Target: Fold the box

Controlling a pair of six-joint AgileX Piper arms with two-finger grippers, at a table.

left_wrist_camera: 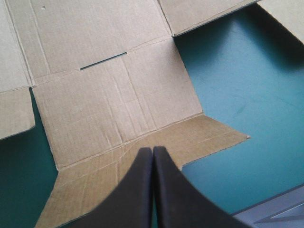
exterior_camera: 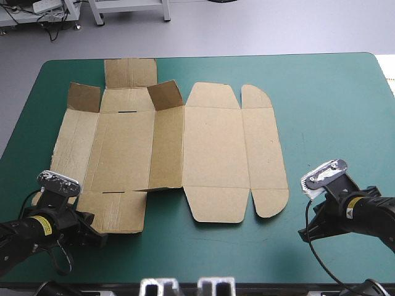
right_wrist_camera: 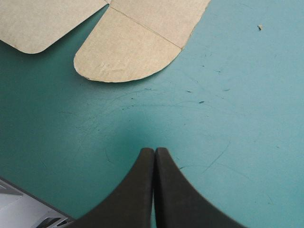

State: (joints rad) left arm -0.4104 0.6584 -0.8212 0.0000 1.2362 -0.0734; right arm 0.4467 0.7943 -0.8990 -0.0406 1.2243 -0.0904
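Both clenched: left pincer [left_wrist_camera: 153, 150], right pincer [right_wrist_camera: 154, 150], empty.
Risk: box [exterior_camera: 166, 154] flat on bench [exterior_camera: 327, 105]; clenched tips could shove it, not fold it.

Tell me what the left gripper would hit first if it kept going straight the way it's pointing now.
Most likely the box: the left gripper, fingers shut, points at its near flap, right at the tips. How high it hangs above the board is unclear.

No readable text anywhere — the box [exterior_camera: 166, 154] bears none.
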